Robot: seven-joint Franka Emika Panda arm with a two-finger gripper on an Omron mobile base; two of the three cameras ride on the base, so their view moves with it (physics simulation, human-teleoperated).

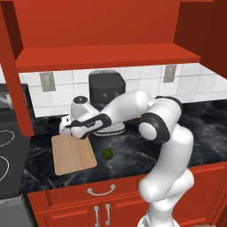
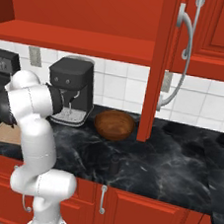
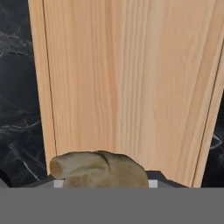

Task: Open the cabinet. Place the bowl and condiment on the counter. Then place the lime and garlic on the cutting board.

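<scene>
My gripper [image 1: 66,127] hovers over the far end of the light wooden cutting board [image 1: 73,155], shut on the tan lumpy garlic [image 3: 100,170], which fills the gap between the jaws above the cutting board [image 3: 127,87]. The dark green lime [image 1: 107,154] lies on the black counter [image 1: 133,150] just right of the board. The brown bowl [image 2: 114,124] stands on the counter [image 2: 177,166] right of the coffee machine, and the small dark condiment [image 2: 114,165] stands near the front edge. The red cabinet [image 1: 106,26] is open, its door [image 2: 158,65] swung out.
A black coffee machine [image 1: 106,91] stands against the tiled wall behind my forearm. A stove [image 1: 5,155] borders the counter on the left. The open left cabinet door [image 1: 17,75] hangs just above and left of the board.
</scene>
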